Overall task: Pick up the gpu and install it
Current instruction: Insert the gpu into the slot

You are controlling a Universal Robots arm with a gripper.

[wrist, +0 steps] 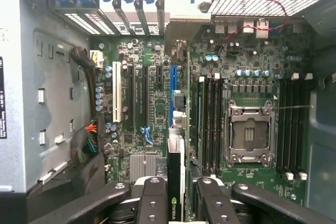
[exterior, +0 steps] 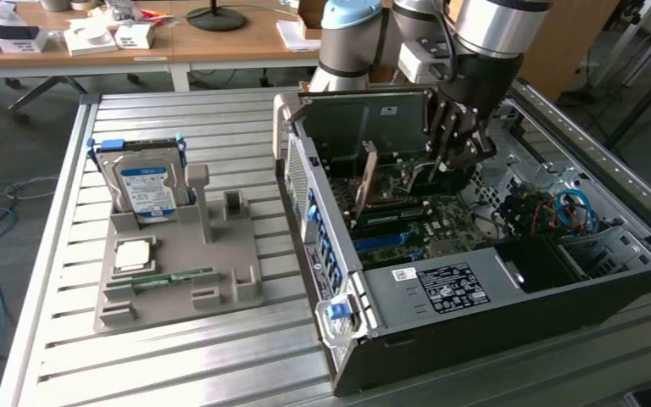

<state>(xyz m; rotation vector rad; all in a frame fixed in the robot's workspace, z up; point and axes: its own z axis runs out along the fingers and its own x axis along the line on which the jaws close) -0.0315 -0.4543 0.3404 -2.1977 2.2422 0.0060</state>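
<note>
Tool [wrist: 181, 198] holds the gpu [wrist: 175, 205] edge-on between narrowed fingers, inside the open computer case [exterior: 507, 339]. Its long axis runs away from the tool toward the rear brackets, directly along the blue slot [wrist: 173, 80].

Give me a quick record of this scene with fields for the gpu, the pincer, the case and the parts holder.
gpu: upright inside the case, edge toward the motherboard
pincer: shut on the gpu
seated in slot: cannot tell
case: open, lying on its side
holder: at the exterior view's left of the case, carrying a hard drive and a memory stick
</note>
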